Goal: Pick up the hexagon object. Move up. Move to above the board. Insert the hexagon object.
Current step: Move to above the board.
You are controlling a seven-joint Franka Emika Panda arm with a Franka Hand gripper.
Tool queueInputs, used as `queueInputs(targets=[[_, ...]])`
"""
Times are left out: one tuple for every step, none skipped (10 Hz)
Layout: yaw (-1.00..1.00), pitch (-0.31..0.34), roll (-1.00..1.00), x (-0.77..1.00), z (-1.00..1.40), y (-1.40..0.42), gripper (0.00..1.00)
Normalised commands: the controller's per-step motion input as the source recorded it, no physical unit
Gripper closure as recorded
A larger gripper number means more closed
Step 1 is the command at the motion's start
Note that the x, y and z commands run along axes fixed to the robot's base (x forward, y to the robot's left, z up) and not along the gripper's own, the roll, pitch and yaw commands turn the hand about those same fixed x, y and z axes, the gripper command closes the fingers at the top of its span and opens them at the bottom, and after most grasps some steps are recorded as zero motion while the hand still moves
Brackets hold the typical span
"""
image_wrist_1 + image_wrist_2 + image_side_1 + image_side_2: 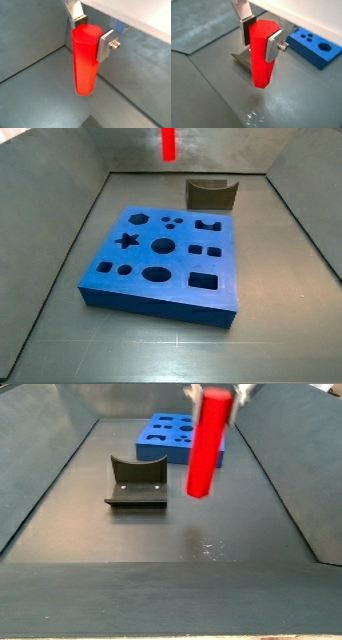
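1. Wrist views show the red hexagon object (85,60) hanging upright, clear of the floor, clamped near its top by the gripper (261,36).
2. It looks light, stiff and smooth; that high grip leaves length for inserting.
3. Only a side view shows the whole board (166,261); the curved block (136,483) sits apart.
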Motion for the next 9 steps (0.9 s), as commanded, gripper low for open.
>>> queueInputs(targets=[[-0.01,0.196,0.1,0.95,0.6,0.07,1.0],[0.0,0.187,0.08,0.87,0.46,0.05,1.0],[0.02,0.165,0.07,0.67,0.12,0.03,1.0],[0.03,0.157,0.07,0.61,0.04,0.02,1.0],[0.03,0.154,0.06,0.49,0.02,0.01,1.0],[0.04,0.156,0.05,0.39,0.04,0.01,1.0],[0.04,0.167,0.03,0.27,0.03,0.01,1.0],[0.04,0.171,0.03,0.18,0.02,0.0,1.0],[-0.13,0.473,-0.15,-0.12,0.18,-1.0,1.0]])
